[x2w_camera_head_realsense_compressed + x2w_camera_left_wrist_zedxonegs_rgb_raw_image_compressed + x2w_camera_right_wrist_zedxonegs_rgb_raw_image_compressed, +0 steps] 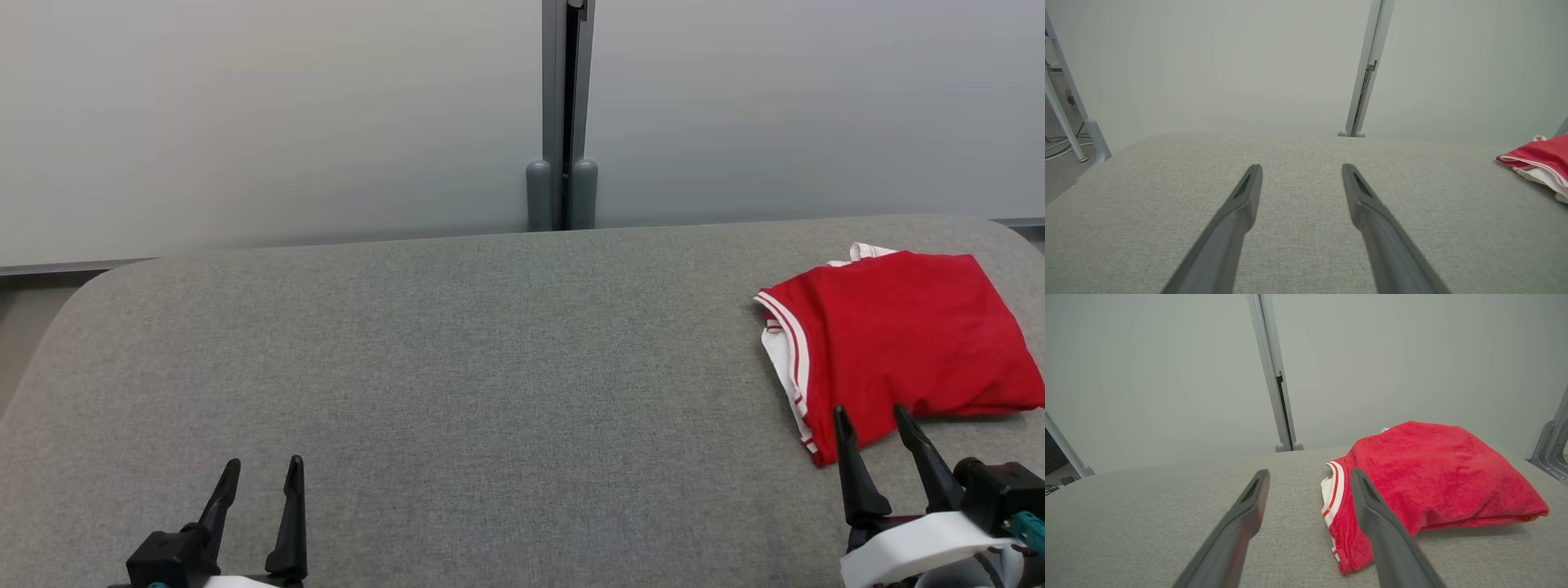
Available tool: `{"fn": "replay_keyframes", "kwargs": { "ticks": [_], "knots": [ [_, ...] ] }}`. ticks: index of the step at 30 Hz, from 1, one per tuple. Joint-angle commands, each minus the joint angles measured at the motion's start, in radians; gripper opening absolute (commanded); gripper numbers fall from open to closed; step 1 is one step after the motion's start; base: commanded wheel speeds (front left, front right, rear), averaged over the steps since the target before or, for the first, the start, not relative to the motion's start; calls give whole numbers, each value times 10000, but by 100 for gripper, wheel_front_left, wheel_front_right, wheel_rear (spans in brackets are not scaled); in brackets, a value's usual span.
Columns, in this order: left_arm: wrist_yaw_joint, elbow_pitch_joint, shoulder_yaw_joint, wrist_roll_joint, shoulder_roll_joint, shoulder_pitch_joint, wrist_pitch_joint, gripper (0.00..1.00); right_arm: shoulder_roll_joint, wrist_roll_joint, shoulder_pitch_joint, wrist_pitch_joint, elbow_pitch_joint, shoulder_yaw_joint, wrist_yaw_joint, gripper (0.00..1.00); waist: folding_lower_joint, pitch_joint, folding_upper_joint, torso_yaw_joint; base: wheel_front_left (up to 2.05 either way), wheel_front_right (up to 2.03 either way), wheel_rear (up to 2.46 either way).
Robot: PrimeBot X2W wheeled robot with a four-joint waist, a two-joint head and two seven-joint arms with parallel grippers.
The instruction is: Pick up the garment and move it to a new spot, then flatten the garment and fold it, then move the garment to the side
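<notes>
The garment is red with white and red striped trim, folded into a compact bundle at the right side of the grey padded table. In the right wrist view the garment lies just ahead and to the right of my fingers. My right gripper stands open at the garment's near edge, its tips overlapping the fabric in the head view and holding nothing. The right gripper shows table and the garment's trimmed edge between its fingers. My left gripper is open at the lower left, far from the garment. The left gripper holds nothing.
A pale partition wall with a grey vertical post runs behind the table's far edge. The table's corners are rounded. A metal bracket stands off the table's right side. White frame legs and cables sit on the floor to the left.
</notes>
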Motion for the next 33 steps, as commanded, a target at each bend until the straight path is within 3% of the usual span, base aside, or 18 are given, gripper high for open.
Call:
{"fn": "replay_keyframes", "kwargs": {
  "ticks": [1, 4, 5, 8, 33],
  "knots": [
    [-42, 13, 69, 77, 24, -193, -14, 100, -28, 45, -129, -69, 16, -31, 5, 100, 0, 14, -1, -5, 0, 0, 0],
    [-83, 55, 101, 68, -10, -221, -14, 100, 21, 44, -181, -69, 51, 14, 5, 100, 0, 47, -1, -2, 0, 0, 0],
    [-12, 68, 39, 2, -47, -42, 3, 0, 49, 8, -92, 4, 58, 37, 0, 0, 0, 48, -1, -2, 0, 0, 0],
    [-12, 336, 15, -32, -146, 161, 20, 0, 202, 29, 134, 48, 275, 100, 0, 0, 0, 52, -1, -3, 0, 0, 0],
    [-153, 90, 431, -4320, -208, -458, 1199, 0, 532, 3892, -121, 1206, 0, -698, 0, 0, 0, 136, -1, -10, 0, 0, 0]
  ]
}}
